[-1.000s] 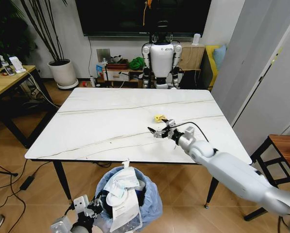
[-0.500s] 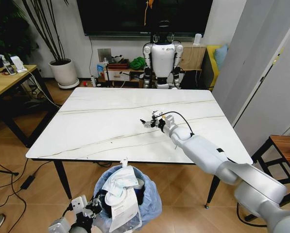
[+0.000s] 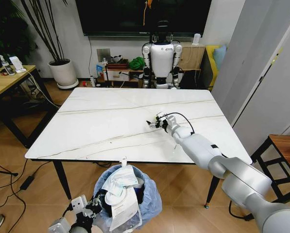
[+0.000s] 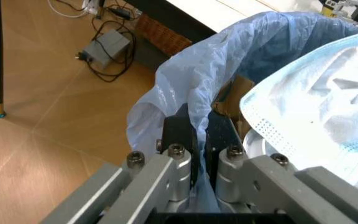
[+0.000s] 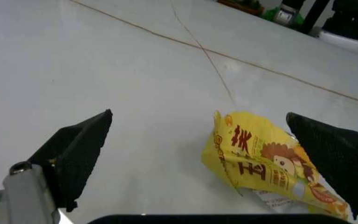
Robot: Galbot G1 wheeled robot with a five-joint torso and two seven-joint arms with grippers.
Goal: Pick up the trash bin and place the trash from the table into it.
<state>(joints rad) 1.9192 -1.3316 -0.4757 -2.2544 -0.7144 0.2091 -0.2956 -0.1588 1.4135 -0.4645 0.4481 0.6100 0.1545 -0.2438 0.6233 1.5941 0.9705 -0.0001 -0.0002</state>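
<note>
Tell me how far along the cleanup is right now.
Mostly done. The trash bin hangs beside the table's near edge, its blue liner pinched in the left pincer, and is already heaped with face masks and other trash. In hand: the right pincer is open over the marble, its fingers straddling the yellow wrapper without touching it. Left: close on that wrapper and drop it in the bin.
</note>
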